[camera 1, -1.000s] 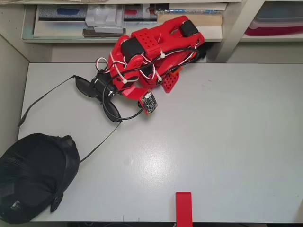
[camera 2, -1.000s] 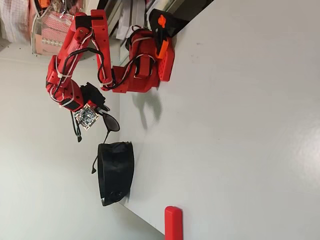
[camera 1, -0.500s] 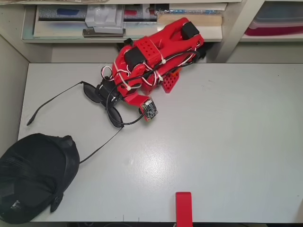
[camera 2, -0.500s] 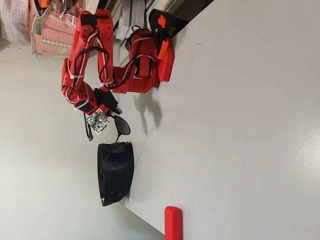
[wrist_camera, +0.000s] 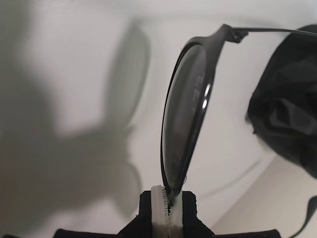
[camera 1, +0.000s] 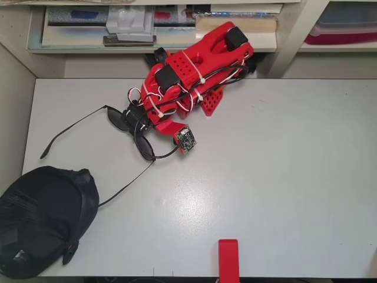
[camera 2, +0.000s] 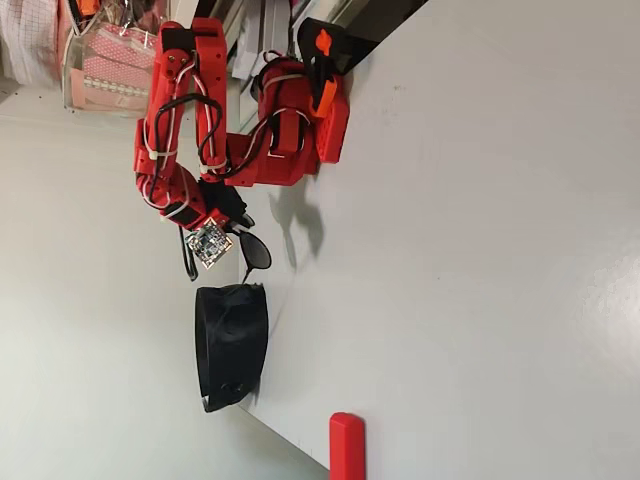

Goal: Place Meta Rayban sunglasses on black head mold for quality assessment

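The white worktop (camera 1: 265, 177) carries everything. The red arm (camera 1: 194, 56) reaches from the back edge toward the left side in the overhead view. The black head mold (camera 1: 41, 221) sits at the front left corner in that view, its dome hanging partly over the edge; the fixed view shows it (camera 2: 230, 345) at the worktop's edge, below the arm's wrist. The glasses (camera 1: 132, 127) are lifted off the worktop, with the temple arms spread and pointing toward the mold; one tip ends just beside it, though contact cannot be judged. The jaws (wrist_camera: 171, 210) are clenched on the bridge between the lenses, one of them seen edge-on in the wrist view. A red block (camera 1: 228, 258) stands at the front edge. A small circuit board (camera 1: 185, 140) hangs by the wrist.
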